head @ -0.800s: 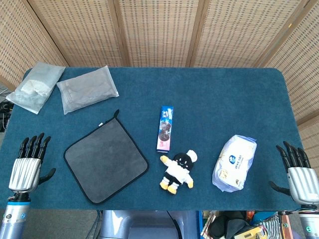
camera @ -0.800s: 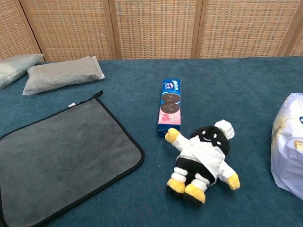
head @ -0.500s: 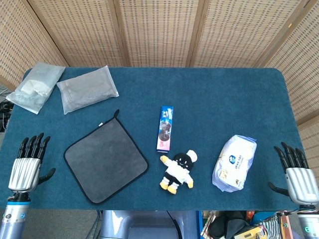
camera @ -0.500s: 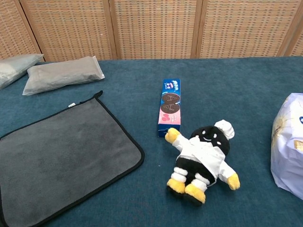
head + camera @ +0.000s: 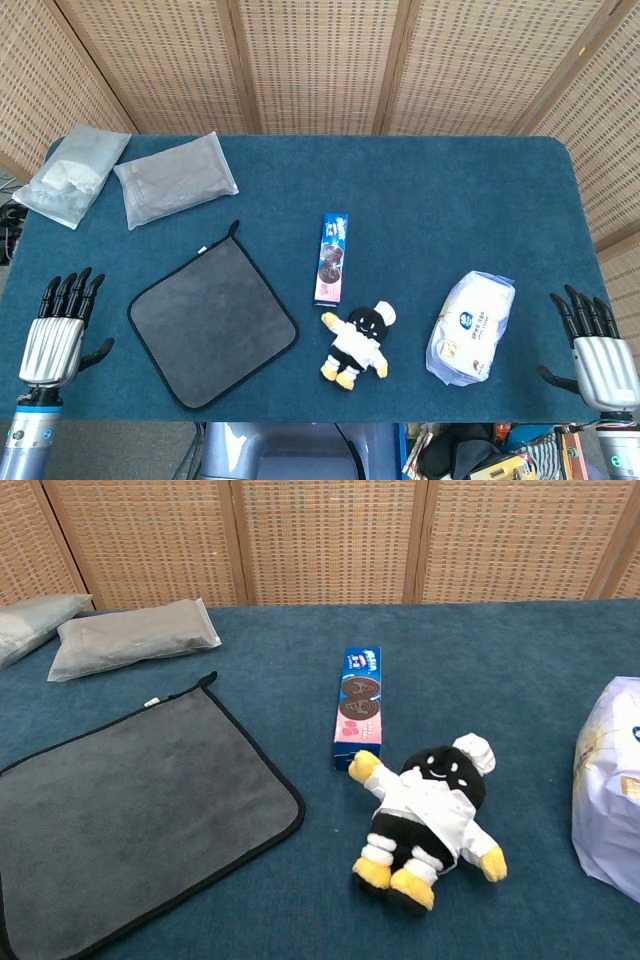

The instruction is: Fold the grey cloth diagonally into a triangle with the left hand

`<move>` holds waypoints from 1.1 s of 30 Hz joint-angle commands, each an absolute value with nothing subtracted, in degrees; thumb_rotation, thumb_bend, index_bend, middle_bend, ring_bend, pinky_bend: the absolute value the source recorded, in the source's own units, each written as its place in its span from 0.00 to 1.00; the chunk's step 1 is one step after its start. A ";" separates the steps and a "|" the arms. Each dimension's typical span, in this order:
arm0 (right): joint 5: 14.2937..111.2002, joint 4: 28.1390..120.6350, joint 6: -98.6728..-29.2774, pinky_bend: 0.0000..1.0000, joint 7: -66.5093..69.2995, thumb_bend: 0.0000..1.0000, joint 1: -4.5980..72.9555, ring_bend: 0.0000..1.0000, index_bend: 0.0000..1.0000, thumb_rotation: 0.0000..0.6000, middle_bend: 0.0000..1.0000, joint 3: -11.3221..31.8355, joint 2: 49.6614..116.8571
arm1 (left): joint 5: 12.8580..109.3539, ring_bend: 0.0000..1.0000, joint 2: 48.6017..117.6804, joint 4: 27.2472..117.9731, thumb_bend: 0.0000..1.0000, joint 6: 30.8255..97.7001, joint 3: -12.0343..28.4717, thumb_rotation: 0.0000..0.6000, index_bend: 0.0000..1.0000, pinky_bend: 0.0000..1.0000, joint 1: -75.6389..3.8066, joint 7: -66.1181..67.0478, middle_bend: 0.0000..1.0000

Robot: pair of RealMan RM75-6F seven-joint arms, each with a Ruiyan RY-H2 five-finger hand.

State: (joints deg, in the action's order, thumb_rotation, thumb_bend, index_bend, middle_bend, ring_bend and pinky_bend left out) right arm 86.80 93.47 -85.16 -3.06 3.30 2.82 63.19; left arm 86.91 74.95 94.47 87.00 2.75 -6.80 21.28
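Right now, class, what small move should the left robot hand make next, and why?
Probably move the left robot hand toward the nearest corner of the grey cloth. The cloth lies flat and unfolded, and the hand is open, apart from it, holding nothing.

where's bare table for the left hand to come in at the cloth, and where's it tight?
Bare strip between left hand and grey cloth; also the far right half of the table, beyond the cookie box. Tighter right of the cloth: the box and plush toy lie close, white bag further right. Two grey pouches lie beyond the cloth.
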 commanded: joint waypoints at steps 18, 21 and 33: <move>86.70 93.40 -85.24 0.00 -1.79 0.00 3.19 0.00 0.00 1.00 0.00 2.87 62.99 | 96.23 0.00 76.29 94.69 0.22 86.84 -2.76 1.00 0.08 0.00 -6.95 20.20 0.00; 86.79 93.42 -85.35 0.00 -1.56 0.00 3.18 0.00 0.00 1.00 0.00 2.89 62.98 | 97.43 0.00 76.58 94.53 0.23 86.26 -4.13 1.00 0.15 0.00 -6.71 20.83 0.00; 87.00 93.31 -85.87 0.00 -0.47 0.00 2.99 0.00 0.00 1.00 0.00 2.98 62.81 | 101.22 0.00 80.32 88.00 0.23 85.29 -9.21 1.00 0.25 0.00 -4.39 20.97 0.00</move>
State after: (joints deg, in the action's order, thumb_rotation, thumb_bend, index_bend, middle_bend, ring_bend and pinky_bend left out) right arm 87.00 93.32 -85.85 -0.48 3.00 2.97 62.82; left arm 100.80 79.78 88.70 85.58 -8.74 -4.74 20.82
